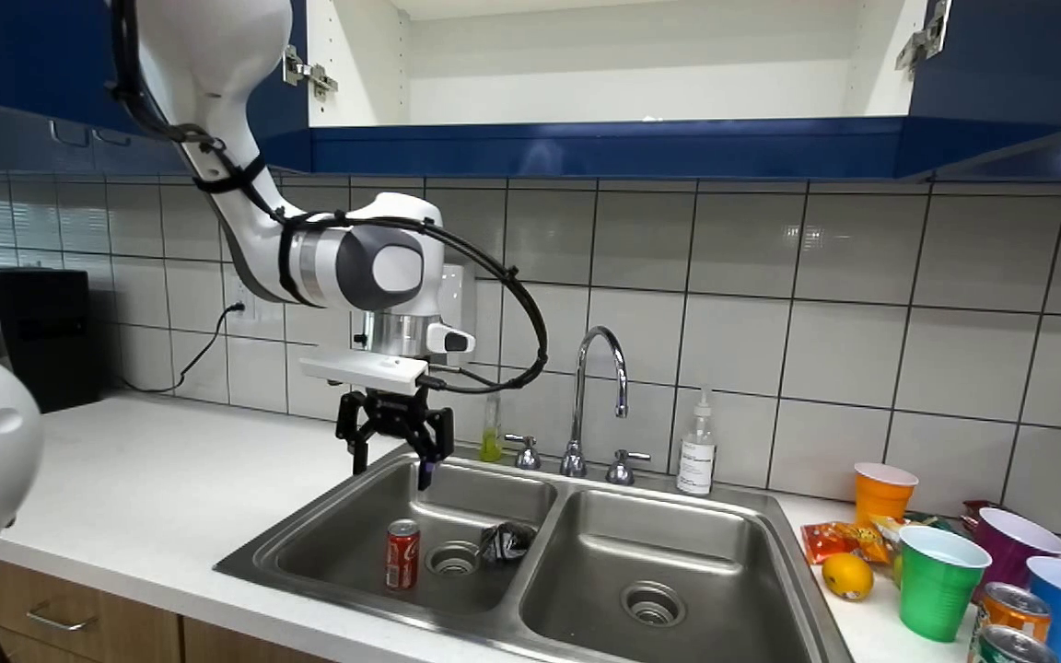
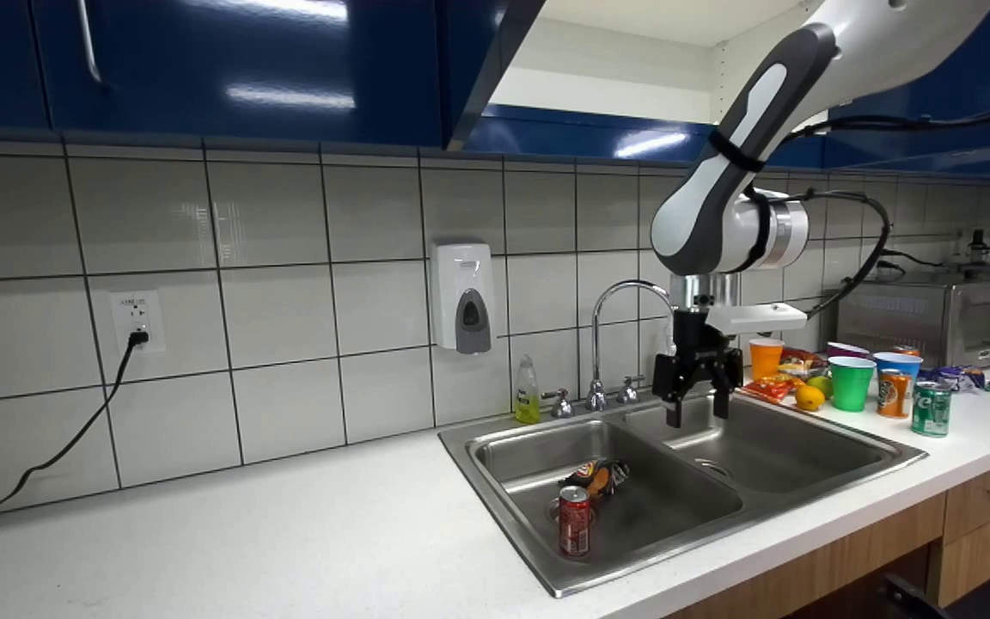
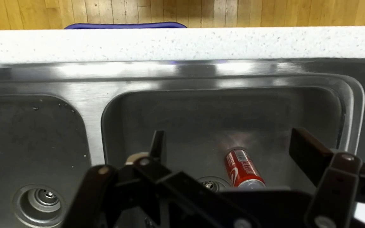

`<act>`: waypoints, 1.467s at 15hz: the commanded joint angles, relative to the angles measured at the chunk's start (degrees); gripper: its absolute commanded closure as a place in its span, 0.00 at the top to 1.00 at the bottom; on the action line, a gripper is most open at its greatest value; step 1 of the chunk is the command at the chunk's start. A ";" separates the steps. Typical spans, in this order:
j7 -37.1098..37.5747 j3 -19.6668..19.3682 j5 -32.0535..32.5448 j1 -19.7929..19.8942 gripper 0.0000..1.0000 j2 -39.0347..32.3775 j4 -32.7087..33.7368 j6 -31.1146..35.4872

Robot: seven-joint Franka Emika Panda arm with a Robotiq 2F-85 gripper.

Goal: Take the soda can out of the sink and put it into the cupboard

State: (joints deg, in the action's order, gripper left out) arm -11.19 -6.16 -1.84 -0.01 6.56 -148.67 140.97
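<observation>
The red soda can [image 1: 402, 554] stands upright in the sink [image 1: 538, 575], in the basin with the dark wrapper. It also shows in an exterior view [image 2: 574, 522] and in the wrist view [image 3: 242, 167], between the two fingers but well below them. My gripper [image 1: 392, 468] points down, open and empty, high above the back part of that basin. It also shows in an exterior view [image 2: 698, 413] and in the wrist view [image 3: 228, 139]. The cupboard [image 1: 604, 147] above has its blue doors swung open, showing the white interior; it is in both exterior views.
A crumpled wrapper [image 1: 507, 541] lies beside the can. The chrome faucet [image 1: 579, 405] rises behind the sink, with a pump bottle [image 1: 697, 451] and a yellow-green soap bottle [image 2: 527, 393]. Several cups, including a green cup [image 1: 940, 585], and other cans stand beside the sink.
</observation>
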 commanded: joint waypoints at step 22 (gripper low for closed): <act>13.39 5.73 1.53 -3.90 1.00 -30.63 13.20 16.12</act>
State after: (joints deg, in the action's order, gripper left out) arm -0.93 0.19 -2.01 -3.01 -21.01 -137.78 155.41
